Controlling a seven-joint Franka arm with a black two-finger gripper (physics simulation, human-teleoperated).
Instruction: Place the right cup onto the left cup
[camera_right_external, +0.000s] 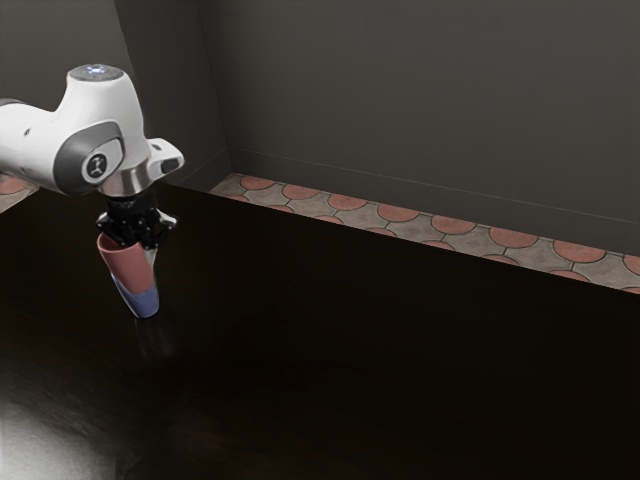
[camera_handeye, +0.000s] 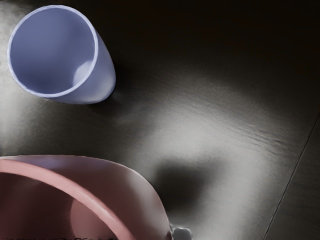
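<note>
Blue cup (camera_right_external: 146, 304), part-hidden, behind pink cup (camera_right_external: 129, 267)

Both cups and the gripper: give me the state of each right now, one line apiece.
Gripper: shut on the pink cup near its rim.
Pink cup: held above the table, mouth up, not in the blue cup.
Blue cup: standing on the table, mouth up, nothing seen inside.
</note>
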